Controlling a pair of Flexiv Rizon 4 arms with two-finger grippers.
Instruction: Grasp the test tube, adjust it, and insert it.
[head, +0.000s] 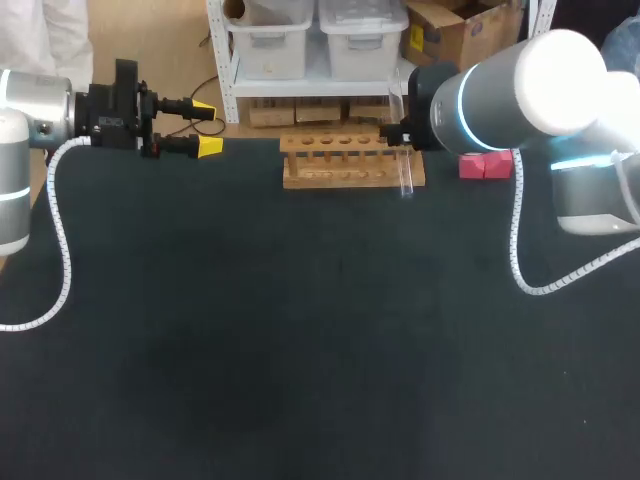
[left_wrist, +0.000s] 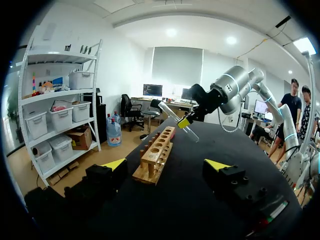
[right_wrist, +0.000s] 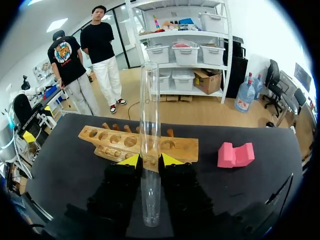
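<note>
Head view: left gripper (head: 207, 126) spread, well apart from the rack (head: 340, 178). Left wrist view: the test tube (left_wrist: 169, 112) slants by the rack's far end. Right wrist view: right gripper (right_wrist: 150, 161) pinches it; inserted aslant, it could jam on a hole's rim

The test tube (right_wrist: 150, 125) is clear and colourless; the rack (head: 350, 160) is pale brown wood, plain; the block (head: 485, 165) is pink; the table (head: 300, 350) is matt black. The left gripper (head: 207, 127) and right gripper (right_wrist: 150, 161) — both black — carry bright yellow tips; the right arm (head: 520, 85) is grey-white with a cyan ring.
</note>
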